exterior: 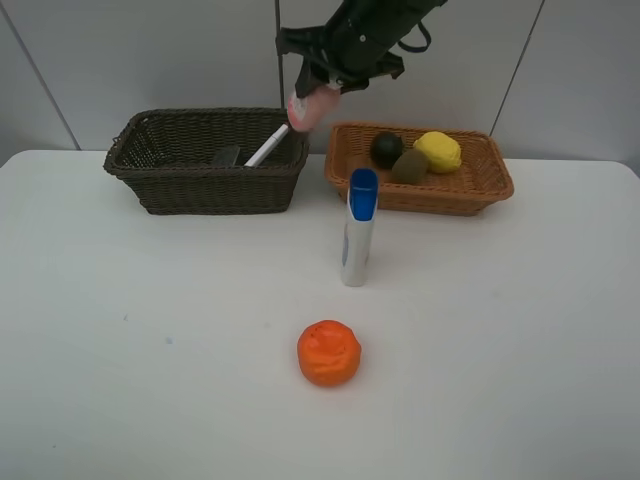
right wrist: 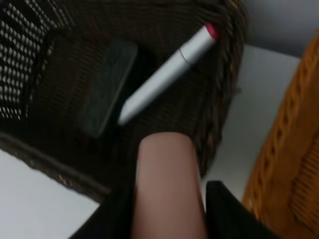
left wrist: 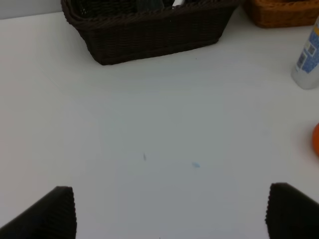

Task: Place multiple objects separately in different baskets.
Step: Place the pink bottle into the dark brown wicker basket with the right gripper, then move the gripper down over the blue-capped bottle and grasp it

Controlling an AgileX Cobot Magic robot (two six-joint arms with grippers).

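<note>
My right gripper [exterior: 318,88] is shut on the pink bottle [exterior: 309,106] [right wrist: 168,189] and holds it in the air above the right end of the dark brown basket [exterior: 208,160] [right wrist: 55,99]. That basket holds the white red-tipped marker [exterior: 266,146] [right wrist: 169,72] and the black eraser [exterior: 226,156] [right wrist: 107,84]. The light orange basket [exterior: 418,168] holds the mangosteen [exterior: 387,148], kiwi [exterior: 410,166] and lemon [exterior: 439,151]. The blue-capped tube [exterior: 357,227] stands upright mid-table. The orange [exterior: 329,352] lies nearer the front. My left gripper [left wrist: 169,211] is open over bare table.
The white table [exterior: 120,320] ends at a grey panelled wall behind the baskets. In the left wrist view the dark basket [left wrist: 149,25] lies ahead, with the tube [left wrist: 308,59] and the orange's edge [left wrist: 315,139] at the side.
</note>
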